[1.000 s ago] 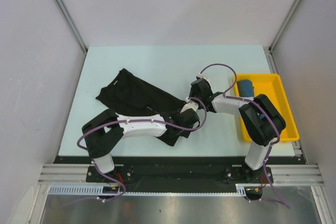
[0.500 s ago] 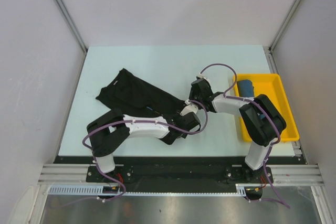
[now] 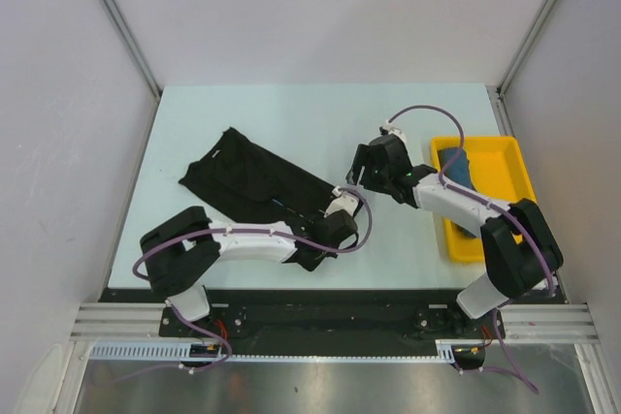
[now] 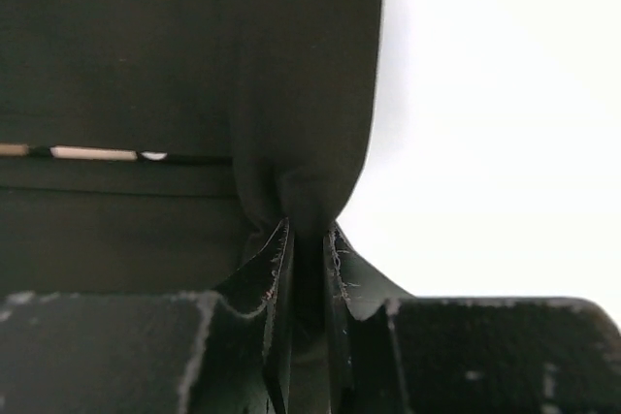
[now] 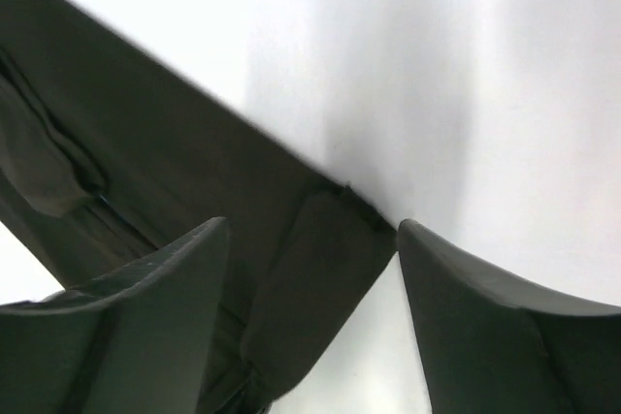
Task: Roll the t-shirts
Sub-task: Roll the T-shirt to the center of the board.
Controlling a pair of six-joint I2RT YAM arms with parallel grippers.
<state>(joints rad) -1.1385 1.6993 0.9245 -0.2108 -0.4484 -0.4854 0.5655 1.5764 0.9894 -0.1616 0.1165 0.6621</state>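
Blk tee (image 4: pixel 296 84) in L gripper (image 4: pixel 309 241)

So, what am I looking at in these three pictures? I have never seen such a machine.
This is a robot: a left arm and a right arm, bolted at the near edge of a table. One picture looks down from above; the other two come from a camera on each wrist. A black t-shirt lies spread on the table. The left pincer is shut on a fold of its edge. The right pincer stands open over a shirt corner and holds nothing. At the right sits a yellow tray with a blue t-shirt in it.
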